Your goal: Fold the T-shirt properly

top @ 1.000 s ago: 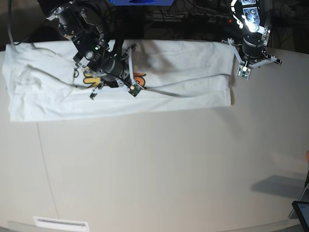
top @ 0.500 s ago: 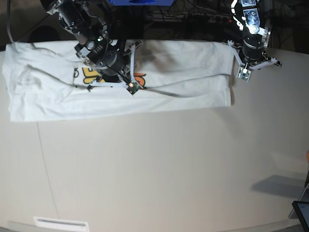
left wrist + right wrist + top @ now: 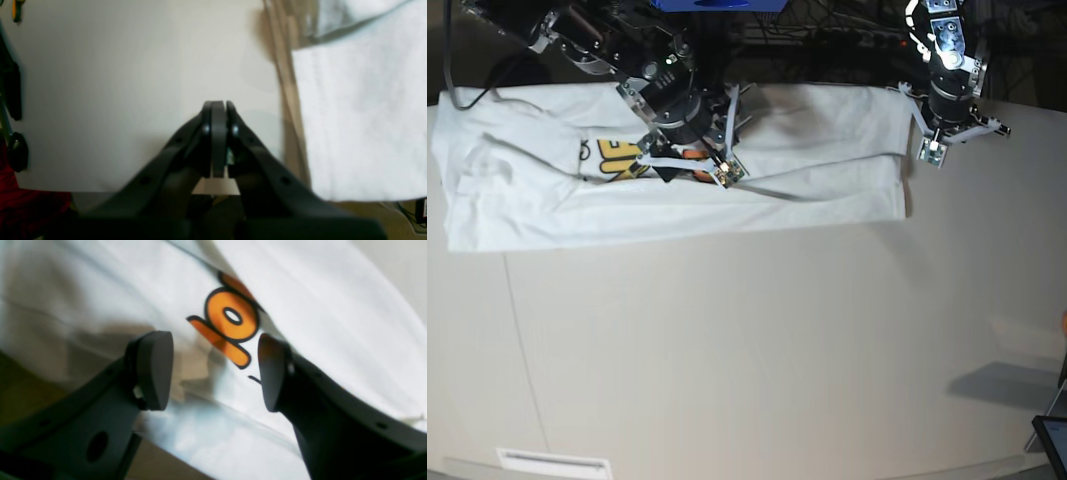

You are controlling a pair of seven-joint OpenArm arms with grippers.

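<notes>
The T-shirt (image 3: pixel 827 160) lies as a long white band along the far edge of the table (image 3: pixel 747 350), with yellow and orange print (image 3: pixel 617 158) showing left of its middle. My right gripper (image 3: pixel 695 165) hangs open well above the shirt; in the right wrist view its jaws (image 3: pixel 213 370) stand wide around orange letters (image 3: pixel 233 320), holding nothing. My left gripper (image 3: pixel 949 132) is shut and empty off the shirt's right end; in the left wrist view its tips (image 3: pixel 218 104) are over bare table, with the shirt edge (image 3: pixel 360 116) to the right.
Dark cables and equipment (image 3: pixel 827 40) sit behind the table's far edge. A dark screen corner (image 3: pixel 1052 440) shows at the bottom right and a white label (image 3: pixel 552 462) at the front left. A red object (image 3: pixel 30 213) lies at the left of the left wrist view.
My right arm has moved right along the shirt, uncovering the yellow print. The gripper has opened. The left arm has barely moved and the shirt lies as before.
</notes>
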